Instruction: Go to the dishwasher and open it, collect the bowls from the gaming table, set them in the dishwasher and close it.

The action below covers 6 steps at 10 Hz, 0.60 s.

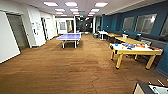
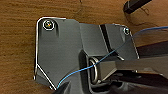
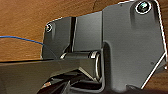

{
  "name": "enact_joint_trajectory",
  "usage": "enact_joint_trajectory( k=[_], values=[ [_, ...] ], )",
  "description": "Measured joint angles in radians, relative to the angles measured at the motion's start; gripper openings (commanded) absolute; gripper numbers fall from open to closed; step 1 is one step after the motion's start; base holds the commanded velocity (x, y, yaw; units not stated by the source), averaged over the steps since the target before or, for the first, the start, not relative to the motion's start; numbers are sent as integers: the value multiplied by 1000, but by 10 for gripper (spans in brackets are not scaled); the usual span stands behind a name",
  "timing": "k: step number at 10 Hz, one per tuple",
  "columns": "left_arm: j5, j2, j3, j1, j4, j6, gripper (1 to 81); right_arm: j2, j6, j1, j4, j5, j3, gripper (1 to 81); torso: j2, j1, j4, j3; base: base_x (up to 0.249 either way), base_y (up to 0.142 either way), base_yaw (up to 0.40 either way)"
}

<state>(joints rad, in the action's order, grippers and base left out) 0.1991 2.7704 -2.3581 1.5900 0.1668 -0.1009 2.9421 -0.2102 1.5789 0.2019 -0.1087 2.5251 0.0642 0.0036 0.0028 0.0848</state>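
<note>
You are looking down a long room with a brown wood-grain floor (image 1: 62, 67), and the long gaming table with the glossy white top and yellow frame and legs (image 1: 136, 51) stands on the right at middle distance, well apart from you. On its near-left corner sits the small round bright blue bowl (image 1: 116, 44); a tiny yellow speck just beside it may be the smaller yellow bowl, but you cannot be sure at this range. More small things lie along that worktop, dark, blue and orange patches toward its middle and far-right end, too blurred to name. Farther off, centre-left, stands a blue-topped table-tennis table (image 1: 70, 37); do not steer for it. The dishwasher is nowhere in this scene, so its door state is unknown to you. Both wrist cameras look down at the floor past the robot's own dark plates, and you cannot tell whether the left hand or the right hand is apart or together. A thin blue cable (image 2: 100, 58) loops across the left wrist's plate and could snag on a table edge or leg when you reach in. The other risks lie in the approach: clipping the yellow leg at the near corner if you come in too tight, or nudging the blue bowl off the worktop's edge, since it sits so close to the corner. A pale-edged object is cut off at the near-right corner of the head view.
</note>
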Motion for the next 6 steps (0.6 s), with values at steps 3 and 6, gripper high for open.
enact_joint_trajectory(
  k=[3,6],
  values=[
    [0,1,0,1,0,0,811,-1,1,0,0,1,4,811,0,0,0,0,137,0,0],
    [-1,0,0,1,0,0,811,-2,1,0,0,0,8,811,0,0,0,0,137,0,0]
  ],
)
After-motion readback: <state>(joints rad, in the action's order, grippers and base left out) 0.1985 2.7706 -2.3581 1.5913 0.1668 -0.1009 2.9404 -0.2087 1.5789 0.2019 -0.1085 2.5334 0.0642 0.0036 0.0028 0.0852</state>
